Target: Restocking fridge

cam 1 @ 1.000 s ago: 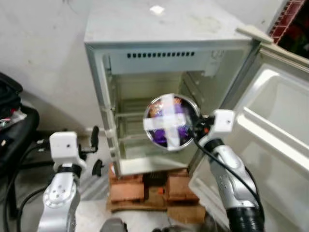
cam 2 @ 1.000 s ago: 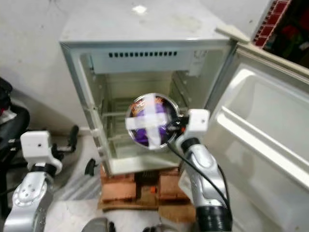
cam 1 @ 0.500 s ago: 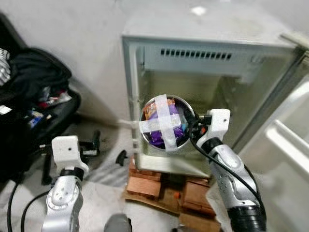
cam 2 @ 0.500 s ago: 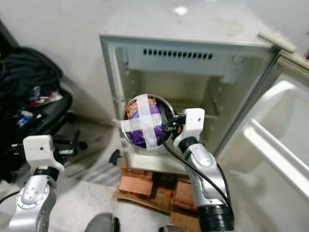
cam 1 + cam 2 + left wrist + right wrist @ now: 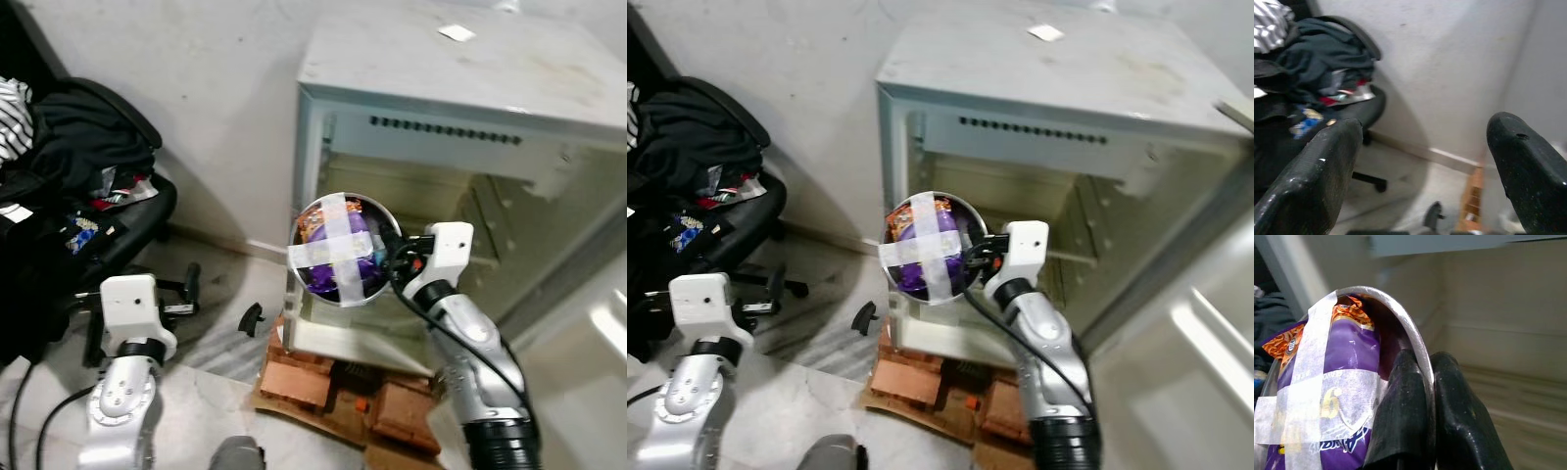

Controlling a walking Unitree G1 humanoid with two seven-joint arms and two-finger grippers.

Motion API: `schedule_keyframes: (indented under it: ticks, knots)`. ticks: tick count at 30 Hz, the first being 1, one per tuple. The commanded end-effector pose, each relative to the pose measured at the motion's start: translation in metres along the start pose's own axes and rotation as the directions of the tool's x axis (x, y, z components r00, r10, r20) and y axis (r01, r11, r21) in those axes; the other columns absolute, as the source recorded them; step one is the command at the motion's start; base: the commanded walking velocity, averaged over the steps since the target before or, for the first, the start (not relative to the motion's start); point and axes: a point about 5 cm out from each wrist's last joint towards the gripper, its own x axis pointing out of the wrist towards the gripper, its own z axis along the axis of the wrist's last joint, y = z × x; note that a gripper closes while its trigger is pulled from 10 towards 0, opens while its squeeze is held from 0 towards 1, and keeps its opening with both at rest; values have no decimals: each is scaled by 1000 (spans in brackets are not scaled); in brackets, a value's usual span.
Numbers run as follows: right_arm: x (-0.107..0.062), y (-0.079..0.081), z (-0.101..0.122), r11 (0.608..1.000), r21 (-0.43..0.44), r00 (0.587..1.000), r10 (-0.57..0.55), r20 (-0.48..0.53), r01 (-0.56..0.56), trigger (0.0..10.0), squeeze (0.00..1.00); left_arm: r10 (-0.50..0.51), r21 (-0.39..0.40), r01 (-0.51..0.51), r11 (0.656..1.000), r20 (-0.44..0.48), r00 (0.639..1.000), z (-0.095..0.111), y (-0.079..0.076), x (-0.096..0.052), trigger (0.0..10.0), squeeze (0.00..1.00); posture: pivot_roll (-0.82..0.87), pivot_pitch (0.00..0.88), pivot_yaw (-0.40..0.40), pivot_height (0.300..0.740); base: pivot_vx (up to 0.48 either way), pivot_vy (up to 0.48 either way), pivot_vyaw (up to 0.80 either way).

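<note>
A steel bowl (image 5: 342, 251) holds a purple and orange snack packet (image 5: 1347, 377) strapped in by a cross of white tape. My right gripper (image 5: 1426, 379) is shut on the bowl's rim, one finger inside and one outside, and carries it in front of the small open fridge (image 5: 460, 176), about halfway up the left side of its opening. The fridge's shelves (image 5: 1058, 245) look bare. My left gripper (image 5: 217, 296) is open, low at the left above the floor, with nothing between its fingers (image 5: 1327, 166).
The fridge stands on bricks (image 5: 313, 377). Its open door (image 5: 1205, 323) swings out at the right. A black office chair (image 5: 93, 196) piled with clothes stands at the left against the white wall. Grey stone floor lies in front of the chair.
The camera has swung left, so the fridge now sits further right and the chair shows more. The bowl stays in my right gripper, still before the fridge's opening.
</note>
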Motion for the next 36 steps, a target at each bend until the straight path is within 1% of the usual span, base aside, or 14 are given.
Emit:
schedule_keyframes:
  ticks: [1, 6, 9, 12, 16, 23, 27, 30, 36]
  knots:
    - [-2, -9, 4, 999, -20, 999, -49, 15, 49, 10000, 0, -15, -5, 15, 1000, 4, 1000, 2, -5, 2, 10000, 0, 122, 40, -60, 740, 0, 0, 0]
    - [-3, -15, 6, 995, -37, 995, -94, 29, 95, 10000, 0, -20, -2, 20, 1000, -1, 1000, 2, -5, 1, 10000, 0, 122, 45, -58, 740, 0, 0, 0]
    - [-4, -15, 5, 995, -24, 995, -94, 27, 95, 10000, 0, -30, 3, 30, 1000, -3, 1000, 1, -5, 1, 10000, 0, 121, 45, -57, 740, 0, 0, 0]
    - [-7, -16, 3, 995, -22, 995, -96, 17, 97, 10000, 0, -37, 4, 37, 999, -1, 999, 2, -6, 1, 10000, 0, 120, 53, -56, 740, 0, 0, 0]
    - [-10, -19, -2, 991, -44, 992, -124, -12, 123, 10000, 0, -40, 7, 40, 999, 1, 999, 3, -6, 1, 10000, 0, 118, 53, -55, 740, 0, 0, 0]
    - [1, -24, -3, 983, -66, 985, -172, -23, 170, 10000, 0, -53, 6, 53, 999, 18, 998, 6, -7, -1, 10000, 0, 130, 65, -54, 740, 0, 0, 0]
    - [5, -26, 0, 981, -58, 982, -186, -17, 185, 10000, 0, -54, 10, 54, 999, 12, 998, 6, -5, -5, 10000, 0, 137, 77, -53, 740, 279, 0, 0]
    - [3, -28, 0, 979, -51, 980, -199, -13, 198, 10000, 0, -52, 14, 51, 999, 6, 999, 5, -3, -7, 10000, 0, 135, 82, -52, 740, 300, 0, 0]
    - [-6, -32, -1, 973, -52, 974, -225, -8, 224, 10000, 0, -56, 18, 56, 998, -2, 998, 4, -2, -10, 10000, 0, 125, 87, -50, 740, 284, 0, 0]
